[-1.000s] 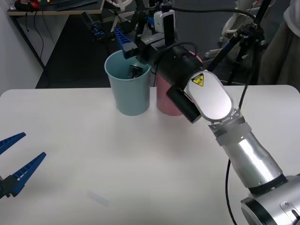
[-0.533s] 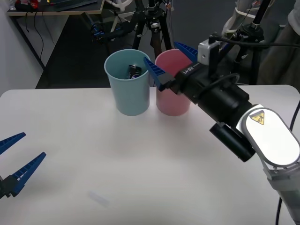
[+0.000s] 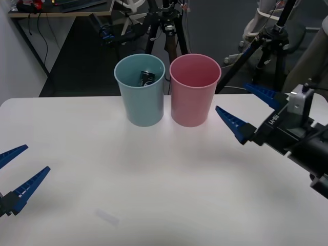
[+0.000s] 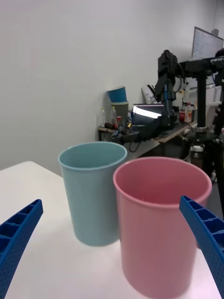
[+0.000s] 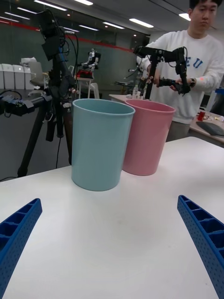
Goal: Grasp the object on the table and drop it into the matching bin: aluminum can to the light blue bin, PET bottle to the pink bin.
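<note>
Behind the far edge of the work surface, the front view records a black tripod [image 3: 165, 28] standing on dark flooring, and a second black tripod [image 3: 266, 48] further to the right. A wooden desk [image 3: 61, 11] carrying cables sits at the upper left against a white wall. In the right wrist view, a cluttered bench [image 4: 154, 133] holds a monitor [image 4: 148, 112] and a blue cup [image 4: 117, 94]. A whiteboard [image 4: 205, 44] hangs on the wall beyond.
</note>
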